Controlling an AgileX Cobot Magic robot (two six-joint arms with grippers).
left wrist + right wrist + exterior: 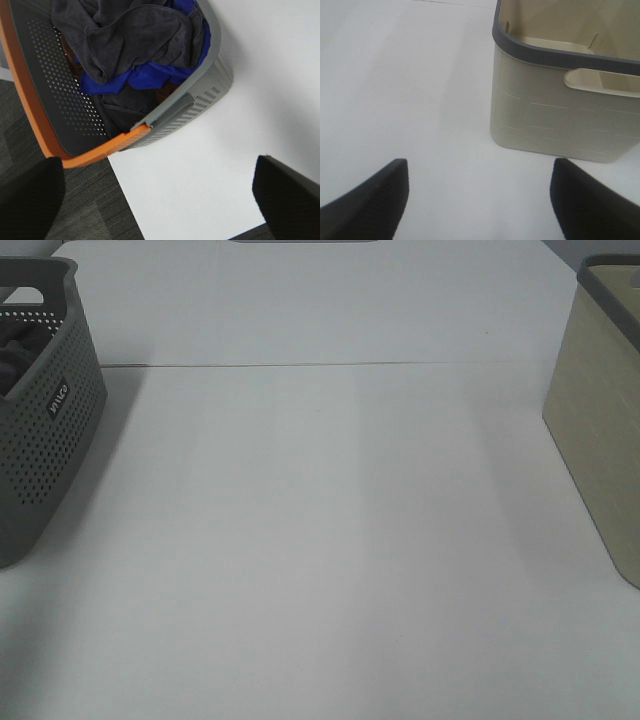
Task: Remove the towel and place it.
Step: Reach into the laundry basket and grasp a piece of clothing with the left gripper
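**Towel lies in the grey basket, both tools stand open**

In the high view the grey basket point(45, 430), with many small holes in its wall, stands at the left edge of the frame on the white bench point(320, 540). Only part of it is in the picture, and something dark shows inside it.

The left wrist view looks down into this basket. The towel point(130, 35), dark charcoal, lies crumpled inside it, over a blue cloth point(145, 77) that it partly covers. More dark fabric shows under the blue one. An orange band point(25, 95) runs along one side of the basket's edge.

The left tool point(160, 200) hangs near the basket, over the border between the bench and the dark floor point(105, 215). Its two black fingers point(30, 200) are spread wide with nothing between them, and they do not touch the towel.

At the right edge of the high view stands the beige basket point(600, 440) with a dark grey rim, well apart from the grey basket. The right tool point(480, 200) hangs over the bench near this beige basket. It is also wide open and grips nothing.
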